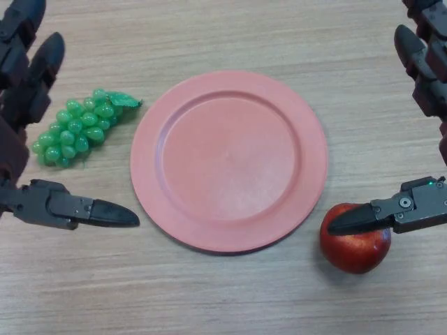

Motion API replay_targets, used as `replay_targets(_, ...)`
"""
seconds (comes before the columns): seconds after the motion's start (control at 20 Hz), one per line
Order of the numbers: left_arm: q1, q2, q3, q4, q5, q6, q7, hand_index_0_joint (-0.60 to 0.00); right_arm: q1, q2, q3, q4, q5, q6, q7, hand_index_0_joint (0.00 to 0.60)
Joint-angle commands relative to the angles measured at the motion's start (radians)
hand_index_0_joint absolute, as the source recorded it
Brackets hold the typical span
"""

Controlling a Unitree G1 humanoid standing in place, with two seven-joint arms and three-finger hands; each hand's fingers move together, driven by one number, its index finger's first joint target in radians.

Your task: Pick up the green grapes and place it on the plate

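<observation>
The green grapes point(75, 128) lie on the wooden table point(230, 300), left of the pink plate point(229, 159) and just beside its left rim. The bunch runs diagonally, its stem end pointing to the far right toward the plate; whether the stem tip touches the rim cannot be told. No grape rests on the plate.

The plate sits flat at the centre of the table. Its well and rim are bare.

A red apple point(355, 248) stands on the table at the near right, just off the plate's near-right rim.

The left hand point(28, 77) occupies the left edge of the view. Its fingers are extended at the far left, above and beside the bunch, and its thumb point(105, 213) reaches out nearer the viewer, below the bunch. The hand is spread wide with the grapes lying in the gap between fingers and thumb. No contact with the fruit is visible, and the hand holds nothing.

The right hand point(422, 66) shows at the right edge, likewise spread. Its fingers are at the far right and its thumb point(360, 220) extends leftward over the top of the apple. Whether the thumb touches the apple cannot be told. It grips nothing.
</observation>
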Motion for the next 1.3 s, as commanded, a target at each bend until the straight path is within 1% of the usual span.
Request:
replay_targets(0.05, -0.021, 0.043, 0.094, -0.042, -0.029, -0.139, -0.003, 0.000, -0.040, -0.019, -0.048, -0.041, 0.039, -0.100, -0.021, 0.000)
replay_targets(0.25, -0.025, 0.046, 0.087, -0.039, -0.041, -0.122, -0.001, 0.000, -0.044, -0.024, -0.060, -0.036, 0.046, -0.094, -0.019, 0.000)
replay_targets(0.45, -0.021, 0.037, 0.078, -0.019, -0.028, -0.138, 0.000, 0.000, -0.022, -0.027, -0.082, -0.030, 0.066, -0.123, -0.017, 0.000)
replay_targets(0.65, -0.049, 0.056, 0.080, 0.082, 0.035, -0.206, 0.002, 0.000, 0.013, -0.023, -0.083, -0.036, 0.061, -0.157, -0.023, 0.000)
replay_targets(0.85, -0.110, 0.108, 0.075, 0.272, 0.155, -0.312, 0.015, 0.000, 0.015, -0.024, -0.095, -0.058, 0.070, -0.143, -0.017, 0.000)
replay_targets(0.9, -0.146, 0.133, 0.069, 0.359, 0.222, -0.368, 0.029, 0.000, 0.017, -0.024, -0.097, -0.060, 0.072, -0.146, -0.018, 0.000)
replay_targets(0.95, -0.164, 0.146, 0.070, 0.396, 0.241, -0.383, 0.033, 0.000, 0.019, -0.024, -0.097, -0.062, 0.072, -0.146, -0.018, 0.000)
replay_targets(1.0, -0.201, 0.180, 0.061, 0.486, 0.305, -0.429, 0.047, 0.000, 0.019, -0.026, -0.097, -0.069, 0.071, -0.143, -0.018, 0.000)
replay_targets(1.05, -0.217, 0.192, 0.055, 0.528, 0.341, -0.454, 0.059, 0.000, 0.016, -0.028, -0.098, -0.073, 0.070, -0.138, -0.017, 0.000)
replay_targets(1.1, -0.248, 0.220, 0.038, 0.620, 0.430, -0.504, 0.083, 0.000, 0.003, -0.033, -0.101, -0.081, 0.074, -0.119, -0.012, 0.000)
replay_targets(1.15, -0.258, 0.228, 0.029, 0.659, 0.476, -0.522, 0.099, 0.000, -0.003, -0.035, -0.103, -0.086, 0.075, -0.108, -0.012, 0.000)
replay_targets(1.2, -0.280, 0.252, 0.004, 0.754, 0.595, -0.575, 0.133, 0.000, -0.011, -0.038, -0.102, -0.096, 0.077, -0.093, -0.011, 0.000)
replay_targets(1.25, -0.288, 0.261, -0.005, 0.794, 0.648, -0.597, 0.144, 0.000, -0.013, -0.039, -0.100, -0.098, 0.076, -0.092, -0.011, 0.000)
replay_targets(1.3, -0.300, 0.276, -0.023, 0.871, 0.735, -0.624, 0.154, 0.000, -0.013, -0.038, -0.096, -0.101, 0.074, -0.091, -0.010, 0.000)
